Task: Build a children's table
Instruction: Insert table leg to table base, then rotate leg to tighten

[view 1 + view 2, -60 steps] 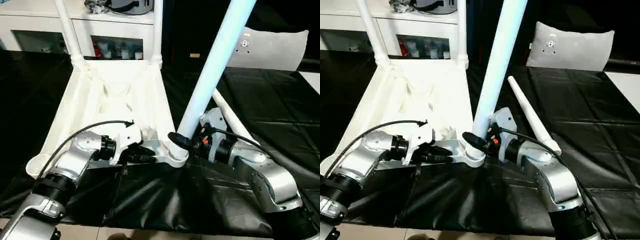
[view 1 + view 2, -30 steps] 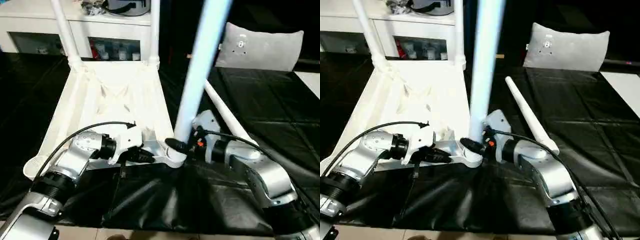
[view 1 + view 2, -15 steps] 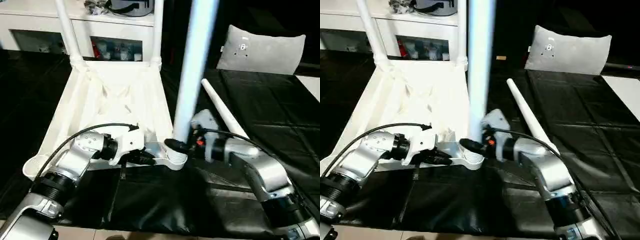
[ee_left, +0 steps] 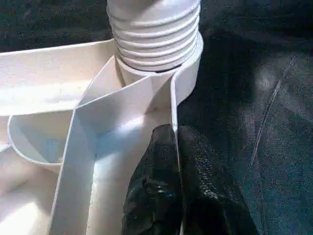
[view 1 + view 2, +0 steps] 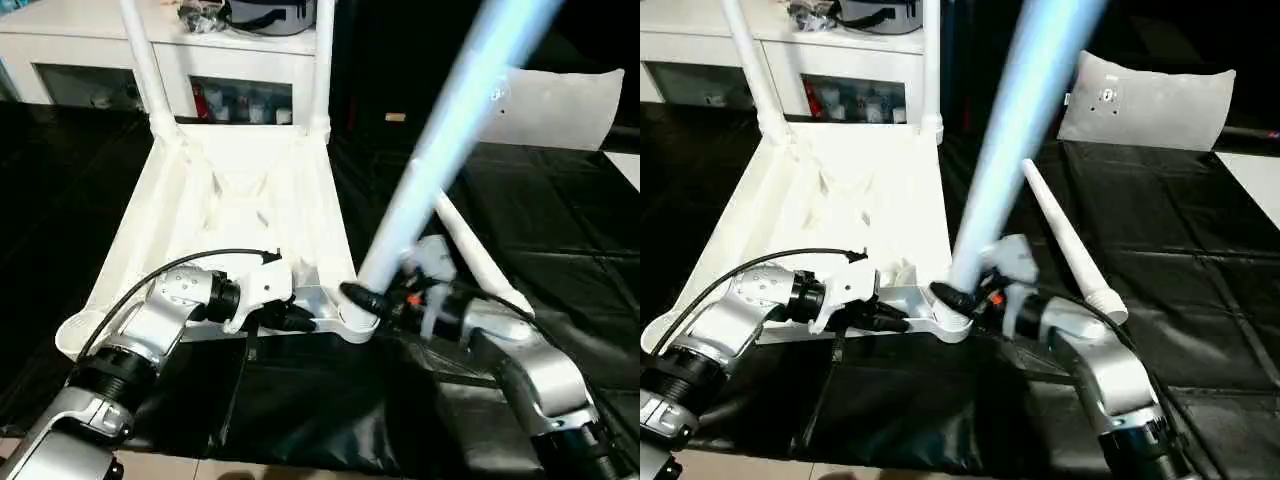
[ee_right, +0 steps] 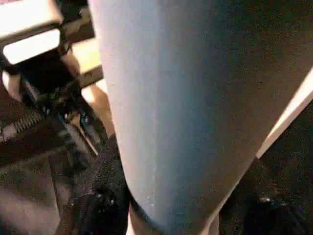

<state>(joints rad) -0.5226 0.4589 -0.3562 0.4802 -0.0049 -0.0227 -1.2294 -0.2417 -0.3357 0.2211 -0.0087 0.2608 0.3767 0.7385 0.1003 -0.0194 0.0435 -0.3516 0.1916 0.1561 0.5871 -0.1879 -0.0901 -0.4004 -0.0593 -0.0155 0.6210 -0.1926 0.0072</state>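
The children's table lies upside down: its white tabletop shows its ribbed underside, and two legs stand in the far corner sockets. My left gripper is shut on the tabletop's near rim, just beside the near right socket. My right gripper is shut around the base of a third leg. Its ridged end sits in that socket, and the tube leans up and to the right. In the right wrist view the black fingers flank the leg. A loose leg lies on the cloth behind my right arm.
The near left socket has nothing in it. A black cloth covers the work surface up to its front edge. A white cabinet stands at the back, and a grey cushion lies at the back right.
The leg in my right gripper has tipped from nearly upright to leaning right, its foot staying at the socket. My left gripper has kept its hold on the rim.
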